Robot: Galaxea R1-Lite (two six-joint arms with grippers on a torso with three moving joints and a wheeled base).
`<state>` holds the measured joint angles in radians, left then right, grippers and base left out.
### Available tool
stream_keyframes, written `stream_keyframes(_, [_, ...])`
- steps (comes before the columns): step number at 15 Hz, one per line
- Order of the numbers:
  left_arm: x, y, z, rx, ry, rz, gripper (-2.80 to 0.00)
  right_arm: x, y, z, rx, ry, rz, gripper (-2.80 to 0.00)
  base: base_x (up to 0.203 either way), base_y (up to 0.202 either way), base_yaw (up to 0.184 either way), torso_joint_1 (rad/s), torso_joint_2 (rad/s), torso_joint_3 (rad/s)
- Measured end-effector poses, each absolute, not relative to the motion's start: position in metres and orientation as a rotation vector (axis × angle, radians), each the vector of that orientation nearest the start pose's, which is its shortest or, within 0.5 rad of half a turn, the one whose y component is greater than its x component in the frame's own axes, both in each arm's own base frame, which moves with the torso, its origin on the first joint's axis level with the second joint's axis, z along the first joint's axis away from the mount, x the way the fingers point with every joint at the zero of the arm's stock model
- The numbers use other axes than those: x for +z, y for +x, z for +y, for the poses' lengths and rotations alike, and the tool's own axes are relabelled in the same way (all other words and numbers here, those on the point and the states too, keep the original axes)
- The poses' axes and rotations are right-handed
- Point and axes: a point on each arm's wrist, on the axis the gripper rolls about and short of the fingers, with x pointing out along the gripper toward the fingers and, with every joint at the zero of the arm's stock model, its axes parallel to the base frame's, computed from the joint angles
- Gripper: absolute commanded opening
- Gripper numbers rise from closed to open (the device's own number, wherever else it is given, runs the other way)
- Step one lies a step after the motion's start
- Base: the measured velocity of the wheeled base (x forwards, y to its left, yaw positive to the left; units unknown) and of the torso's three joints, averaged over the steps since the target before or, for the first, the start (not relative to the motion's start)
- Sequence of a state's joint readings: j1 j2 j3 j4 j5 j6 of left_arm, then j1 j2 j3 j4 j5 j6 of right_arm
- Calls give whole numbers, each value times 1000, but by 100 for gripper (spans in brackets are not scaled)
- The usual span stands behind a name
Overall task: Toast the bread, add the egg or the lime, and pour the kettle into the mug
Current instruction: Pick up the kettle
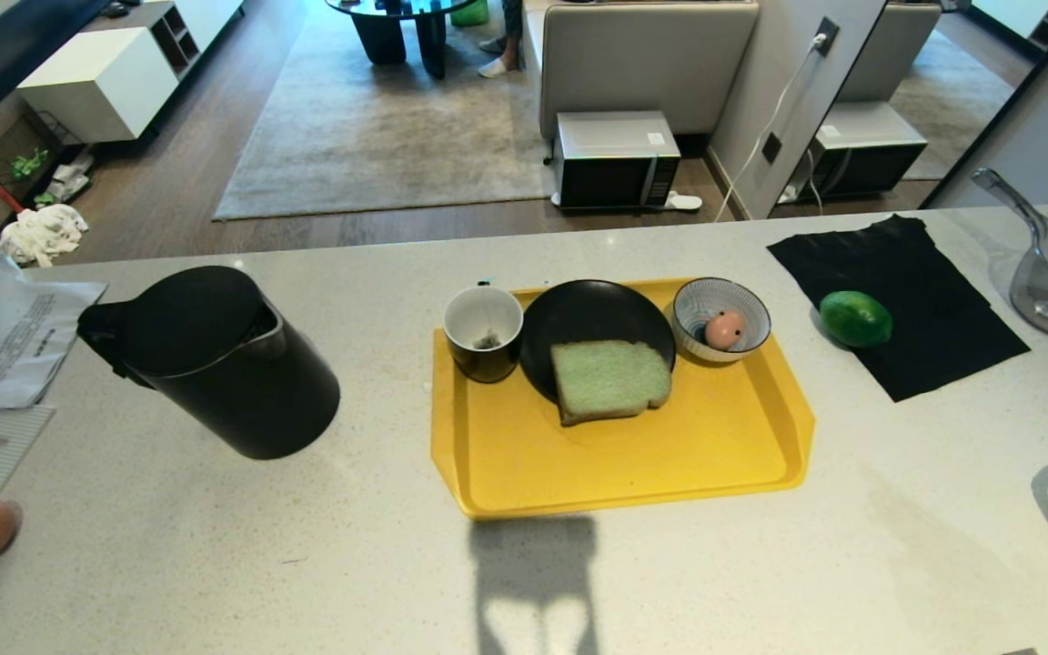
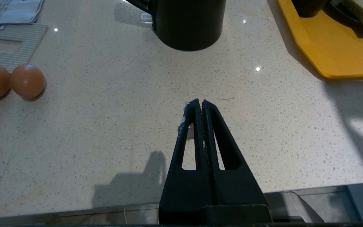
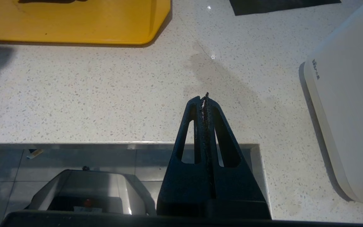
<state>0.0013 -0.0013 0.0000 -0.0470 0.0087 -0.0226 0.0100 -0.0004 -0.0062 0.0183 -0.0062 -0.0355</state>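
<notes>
Bread [image 1: 610, 379]: pale green slice, brown crust, lying half on black plate [image 1: 579, 314], near edge overhanging onto yellow tray [image 1: 624, 464]. Tray at centre of speckled counter [image 1: 306, 564].
Mug [image 1: 484, 332]: black outside, white inside, on tray's far left corner, touching or just beside plate; small dark object at bottom, cannot tell what.
Egg [image 1: 725, 329]: pinkish-orange, dark spot, inside striped bowl [image 1: 697, 305] on tray's far right corner.
Lime [image 1: 855, 318]: glossy green, resting on black cloth [image 1: 933, 346], right of tray, apart from it.
Kettle [image 1: 215, 359]: matte black, lid down, upright on counter left of tray, well apart.
Two brown eggs [image 2: 11, 81] side by side, touching, at counter's left edge, beside ribbed grey card [image 2: 11, 44].
White appliance [image 3: 351, 104] at counter's right near corner.
Left gripper [image 2: 199, 102]: fingers pressed together, nothing between, hovering over bare counter near front edge, kettle base ahead.
Right gripper [image 3: 204, 97]: fingers pressed together, empty, over counter edge, between tray corner and white appliance.
</notes>
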Motion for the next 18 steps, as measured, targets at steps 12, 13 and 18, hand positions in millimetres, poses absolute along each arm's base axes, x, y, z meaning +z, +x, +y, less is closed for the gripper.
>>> stream_keyframes(12, [80,-23,0,9,-20,-48,-280,75,-23,0,4,-35,12,-280,0,0,0,0,0,0])
stream_keyframes(13, [80,-23,0,10,-20,-48,-280,75,-23,0,5,-35,12,-280,0,0,0,0,0,0])
stream_keyframes(18, [80,-23,0,10,-18,-48,-280,75,-23,0,4,-35,12,-280,0,0,0,0,0,0])
